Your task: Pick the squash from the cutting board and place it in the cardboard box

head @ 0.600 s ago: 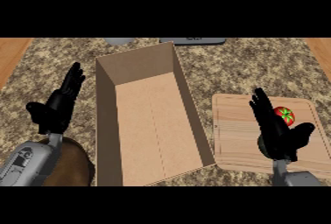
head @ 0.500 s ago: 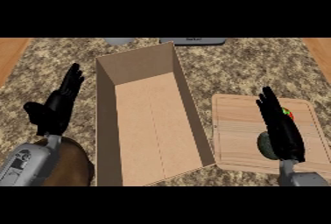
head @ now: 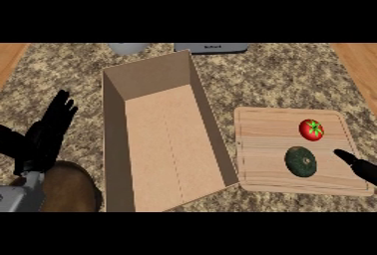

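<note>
Nearest in, low left: left hand [head: 46, 133] was up beside the cardboard box [head: 114, 149], fingers straight & spread, holding nothing, resting by the left edge w/ its grey forearm below. Just under it sat a rounded brown object [head: 70, 187], unclear what.

Low right: only a bit of the right hand [head: 355, 165] showed at the frame edge, over the cutting board's right side; fingers mostly out of view, so couldn't tell if it was spread or curled. It touched nothing visible.

Next, the squash [head: 300, 161]: dark green, round-ish, slightly taller than wide, dull mottled skin w/ faint ribbing. It lay on the cutting board [head: 261, 149], lower-right part, just left of the right hand's tip but apart from it. Not in the box.

A little farther on the board: a red tomato [head: 311, 129] w/ green star-shaped top, near the squash, not touching.

Box stood left of the board, long & open-topped, bare inside, near corner just beside the board's left edge.

Far edge: a grey item [head: 129, 48] & a dark appliance [head: 211, 47] on the speckled counter [head: 287, 74].
</note>
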{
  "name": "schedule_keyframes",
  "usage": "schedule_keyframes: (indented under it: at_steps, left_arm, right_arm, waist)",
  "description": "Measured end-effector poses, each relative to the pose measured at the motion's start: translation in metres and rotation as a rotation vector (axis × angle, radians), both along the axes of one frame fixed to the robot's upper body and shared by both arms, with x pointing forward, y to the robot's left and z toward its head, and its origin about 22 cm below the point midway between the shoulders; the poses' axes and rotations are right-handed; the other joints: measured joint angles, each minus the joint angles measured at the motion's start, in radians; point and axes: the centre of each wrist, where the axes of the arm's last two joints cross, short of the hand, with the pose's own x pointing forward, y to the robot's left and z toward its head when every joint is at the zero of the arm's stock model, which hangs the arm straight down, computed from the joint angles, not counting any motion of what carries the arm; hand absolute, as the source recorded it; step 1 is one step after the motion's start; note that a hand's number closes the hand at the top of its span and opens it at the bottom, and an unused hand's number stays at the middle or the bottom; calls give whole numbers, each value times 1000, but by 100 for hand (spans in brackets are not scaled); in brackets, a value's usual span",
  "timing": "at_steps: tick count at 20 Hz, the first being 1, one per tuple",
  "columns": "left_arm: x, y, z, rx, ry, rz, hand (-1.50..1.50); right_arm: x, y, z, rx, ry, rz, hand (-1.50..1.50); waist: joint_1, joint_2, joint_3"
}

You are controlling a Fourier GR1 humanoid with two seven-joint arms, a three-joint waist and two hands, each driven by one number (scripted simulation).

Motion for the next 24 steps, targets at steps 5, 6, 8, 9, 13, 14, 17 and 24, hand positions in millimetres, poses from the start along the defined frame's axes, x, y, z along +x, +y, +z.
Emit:
schedule_keyframes:
  at_steps: [5,6,8,9,13,14,17,24]
  left_arm:
    - [-14,7,9,-28,17,-10,0]
    - [-13,9,13,-36,17,-11,0]
    - [-16,7,13,-41,18,-17,0]
    - [-17,8,13,-42,18,-17,0]
    - [-19,6,13,-43,11,-26,0]
    - [-19,4,13,-44,13,-33,0]
    - [-17,6,17,-43,9,-48,0]
    - [-15,0,25,-44,6,-70,0]
  right_arm:
    - [-46,19,10,-185,-70,1,-150]
    - [-52,22,13,-214,-39,14,-150]
    - [-65,19,18,-286,69,24,-150]
    - [-72,15,18,-326,137,25,-150]
    - [-89,10,28,-450,397,9,-150]
    - [-91,10,33,-476,460,8,-150]
    - [-91,16,48,-532,626,0,-150]
    - [-66,50,81,-528,920,-2,-150]
  waist:
    - [16,6,-1]
    - [18,8,-1]
    - [23,11,-3]
    - [25,13,-4]
    - [37,21,-7]
    - [41,23,-7]
    - [55,27,-8]
    - [76,28,-4]
